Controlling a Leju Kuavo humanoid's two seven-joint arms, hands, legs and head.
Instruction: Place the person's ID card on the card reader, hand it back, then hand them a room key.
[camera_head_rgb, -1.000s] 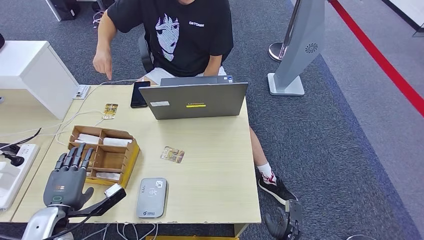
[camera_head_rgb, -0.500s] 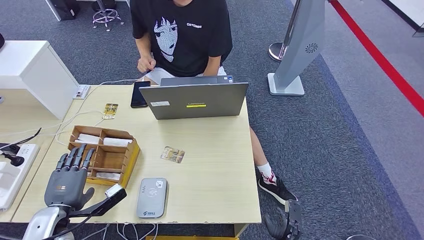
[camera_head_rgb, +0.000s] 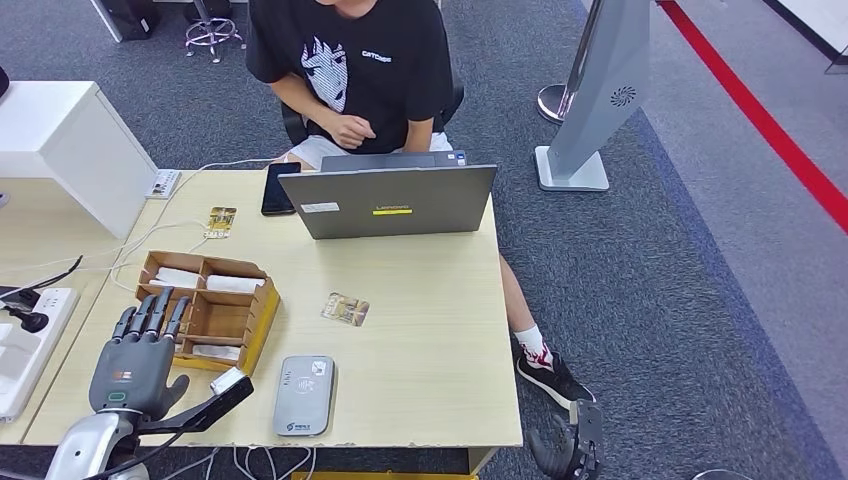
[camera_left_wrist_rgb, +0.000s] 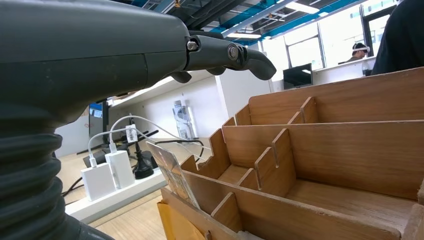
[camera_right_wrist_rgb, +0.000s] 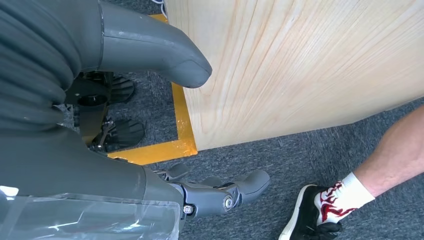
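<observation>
Hovering flat over the table (camera_head_rgb: 430, 300), left hand (camera_head_rgb: 135, 358) has fingers (camera_head_rgb: 150, 312) spread, holding nothing, tips at the wooden organizer (camera_head_rgb: 215, 310). ID card (camera_head_rgb: 345, 309) lies past the organizer from the fingers, card reader (camera_head_rgb: 305, 394) beside the thumb. Right hand (camera_head_rgb: 570, 440) hangs off the table edge, apparently loose and empty.

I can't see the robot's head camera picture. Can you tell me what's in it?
A robot's left hand hovers open beside a wooden card box on a light wooden desk. Near it lie a grey card reader and an ID card; behind a grey laptop sits a person in a black T-shirt.
</observation>
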